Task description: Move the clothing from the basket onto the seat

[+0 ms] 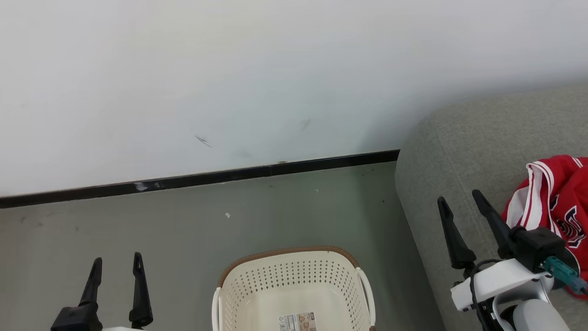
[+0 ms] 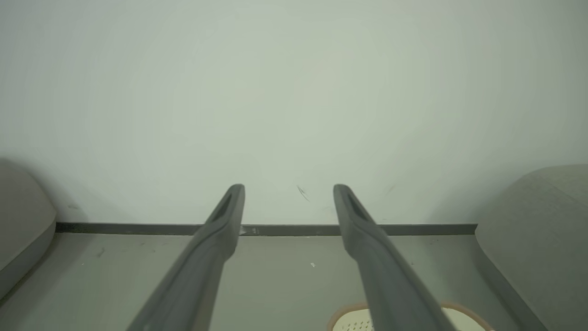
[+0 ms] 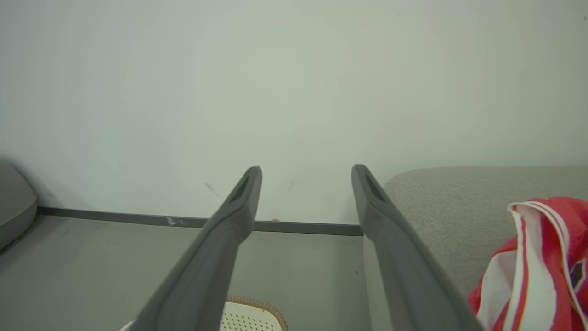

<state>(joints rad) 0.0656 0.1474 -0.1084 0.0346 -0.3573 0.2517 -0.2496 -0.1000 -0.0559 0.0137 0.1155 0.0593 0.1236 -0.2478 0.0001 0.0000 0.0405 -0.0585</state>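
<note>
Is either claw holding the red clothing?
No, the left claw and the right claw both stand open and empty, while the red clothing lies on the grey seat.

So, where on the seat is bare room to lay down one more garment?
The seat is bare along its left edge and far corner, between the floor and the clothing; the open right pincer hovers over that strip. Toward the right the clothing crowds it. The basket shows no clothing inside.

A plain, home-like room: white wall [image 1: 229,69], black skirting [image 1: 206,177], grey floor [image 1: 174,239], upholstered seat [image 1: 477,147], laundry basket [image 1: 285,251].
</note>
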